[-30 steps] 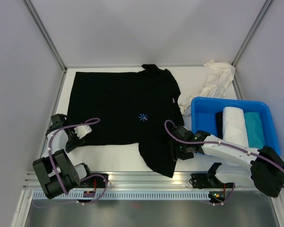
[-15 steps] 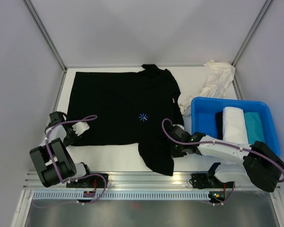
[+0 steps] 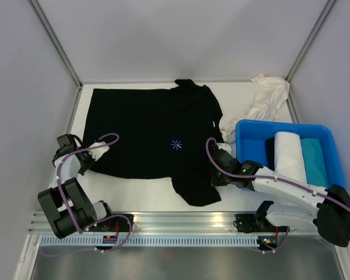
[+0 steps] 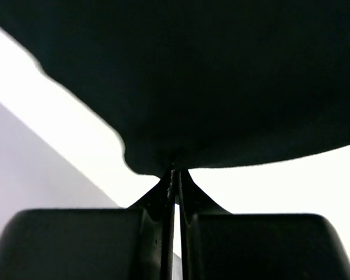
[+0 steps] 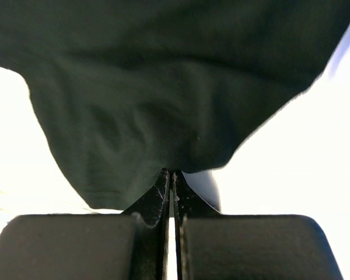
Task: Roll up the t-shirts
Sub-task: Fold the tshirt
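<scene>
A black t-shirt [image 3: 151,131] with a small light-blue star mark lies spread on the white table; its near right part hangs down as a flap. My left gripper [image 3: 88,163] is shut on the near left hem, and dark cloth [image 4: 210,76] bunches at the fingertips [image 4: 175,172]. At the flap's right edge my right gripper [image 3: 214,177] is also shut on the black cloth [image 5: 134,87], pinched at the tips [image 5: 170,172]. A crumpled white t-shirt [image 3: 267,96] lies at the back right. A rolled white one [image 3: 289,153] and a teal one [image 3: 314,160] sit in the bin.
A blue bin [image 3: 245,125] stands at the right, close behind the right arm. Grey walls enclose the table on three sides. A metal rail with the arm bases runs along the near edge [image 3: 181,224].
Both grippers have gone from open to shut on the black shirt's near hem. The right one has pulled the lower flap up and away from the table's near edge.
</scene>
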Tool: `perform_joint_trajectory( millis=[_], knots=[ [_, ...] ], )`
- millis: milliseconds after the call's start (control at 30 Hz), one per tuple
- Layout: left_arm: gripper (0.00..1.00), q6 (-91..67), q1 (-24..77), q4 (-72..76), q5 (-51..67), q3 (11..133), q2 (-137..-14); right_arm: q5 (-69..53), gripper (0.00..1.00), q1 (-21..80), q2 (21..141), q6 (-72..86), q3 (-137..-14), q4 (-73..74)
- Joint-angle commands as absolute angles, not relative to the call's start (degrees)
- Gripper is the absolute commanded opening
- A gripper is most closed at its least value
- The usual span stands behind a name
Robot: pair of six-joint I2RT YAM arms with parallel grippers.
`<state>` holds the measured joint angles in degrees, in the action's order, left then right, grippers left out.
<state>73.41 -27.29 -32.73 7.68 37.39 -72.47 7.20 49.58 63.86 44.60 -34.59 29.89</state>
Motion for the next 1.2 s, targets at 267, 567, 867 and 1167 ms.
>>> perform_joint_trajectory(
  millis=[267,567,867,1167],
  knots=[
    [0.02,69.4,-27.4,-32.0,13.0,42.8,-70.3,10.3,0.0,43.2,65.4,34.6,-47.9,31.9],
    [0.02,61.3,-27.1,-30.4,18.4,52.2,-76.4,6.7,0.0,32.1,77.4,25.8,-58.8,23.7],
    [0.02,56.3,-25.8,-25.0,16.2,58.9,-86.8,5.7,0.0,26.0,92.9,22.9,-71.7,21.4],
    [0.02,54.2,-23.3,-22.5,12.8,65.9,-96.0,4.4,0.0,23.2,102.7,23.0,-80.1,21.3]
  ],
)
